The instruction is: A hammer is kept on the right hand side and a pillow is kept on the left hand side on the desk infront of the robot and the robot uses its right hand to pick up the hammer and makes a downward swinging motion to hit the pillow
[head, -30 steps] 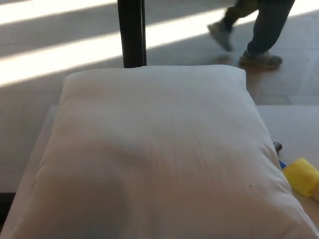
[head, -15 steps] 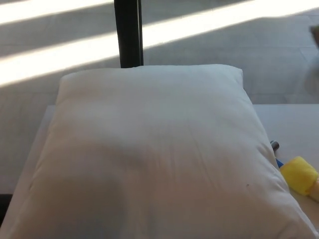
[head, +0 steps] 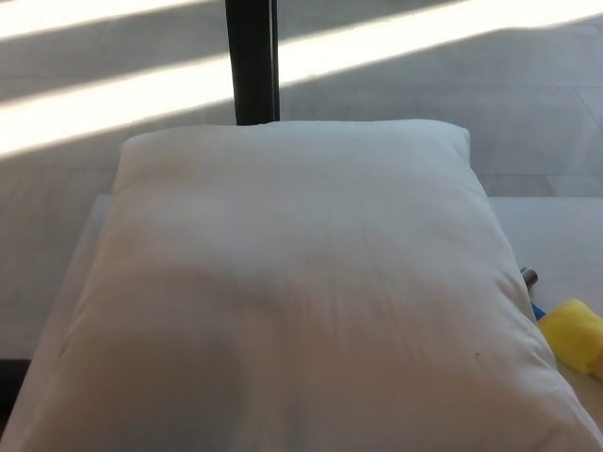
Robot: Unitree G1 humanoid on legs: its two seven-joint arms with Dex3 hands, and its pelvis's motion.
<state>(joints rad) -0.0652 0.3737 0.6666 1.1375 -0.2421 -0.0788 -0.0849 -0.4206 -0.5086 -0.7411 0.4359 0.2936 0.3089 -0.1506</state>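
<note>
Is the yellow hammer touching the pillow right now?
Cannot tell. In the head view the pillow bulges over the hammer, hiding where they might meet.

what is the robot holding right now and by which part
Nothing that can be seen: neither hand is in view. The hammer lies on the desk beside the pillow, partly hidden by its edge, with nothing gripping it.

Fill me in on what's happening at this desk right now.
Nothing is being handled. A large white fabric pillow covers most of the white desk. At its right edge a yellow-headed hammer peeks out, untouched, mostly hidden or cut off. Neither robot hand shows, so the pickup has not begun.
</note>
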